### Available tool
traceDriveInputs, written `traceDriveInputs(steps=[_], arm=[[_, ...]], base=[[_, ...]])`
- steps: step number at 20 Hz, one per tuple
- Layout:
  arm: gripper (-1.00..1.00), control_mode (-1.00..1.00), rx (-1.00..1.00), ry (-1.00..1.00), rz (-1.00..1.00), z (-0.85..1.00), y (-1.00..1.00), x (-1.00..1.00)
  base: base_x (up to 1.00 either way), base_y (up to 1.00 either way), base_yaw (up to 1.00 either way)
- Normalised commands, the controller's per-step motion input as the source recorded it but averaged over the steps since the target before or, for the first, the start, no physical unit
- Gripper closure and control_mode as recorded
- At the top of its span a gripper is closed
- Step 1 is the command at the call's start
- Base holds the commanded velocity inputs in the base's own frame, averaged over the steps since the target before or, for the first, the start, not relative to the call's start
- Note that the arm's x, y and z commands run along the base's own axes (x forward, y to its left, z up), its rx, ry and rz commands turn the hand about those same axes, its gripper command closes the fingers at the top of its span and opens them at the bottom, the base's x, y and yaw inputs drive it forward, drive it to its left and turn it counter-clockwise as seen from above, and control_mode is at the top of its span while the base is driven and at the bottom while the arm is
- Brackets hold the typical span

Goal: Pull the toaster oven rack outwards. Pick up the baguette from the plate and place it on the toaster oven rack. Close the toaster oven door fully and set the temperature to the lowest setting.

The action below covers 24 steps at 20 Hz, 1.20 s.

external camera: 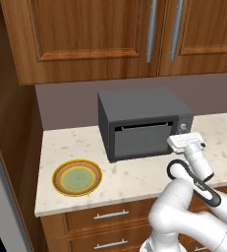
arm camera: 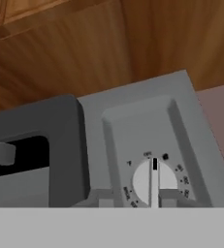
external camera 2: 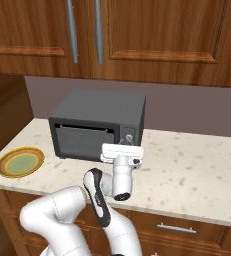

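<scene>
Under the wooden cabinets, the toaster oven stands on the pale surface. The arm reaches forward, hand level at its knob; whether the fingers clamp it, I cannot tell. The plate lies left, apart.

Arm: glossy white rounded link shells, tubular and bulbous in section. Dark grey to black bands at joints, one forming curved ring around elbow housing. Wrist link: white cylinder with dark circular end cap at lower end. Hand: flat white rectangular block mounted crosswise on wrist, small dark marks on its face. No cables or screws distinguishable at this resolution.
</scene>
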Motion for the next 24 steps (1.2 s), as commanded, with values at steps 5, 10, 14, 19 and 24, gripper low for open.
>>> traceDriveInputs(steps=[5,10,14,19,24], arm=[[1.0,-1.0,-0.22,-0.3,0.49,0.28,0.06,0.0],[1.0,-1.0,-0.24,-0.24,0.53,0.34,0.12,0.02],[1.0,-1.0,-0.27,-0.19,0.55,0.41,0.15,0.0],[1.0,-1.0,-0.19,-0.23,0.4,0.57,0.05,0.0],[1.0,-1.0,-0.03,-0.12,0.12,0.24,-0.35,0.01]], base=[[0.0,0.0,0.0],[0.0,0.0,0.0],[0.0,0.0,0.0],[0.0,0.0,0.0],[0.0,0.0,0.0]])
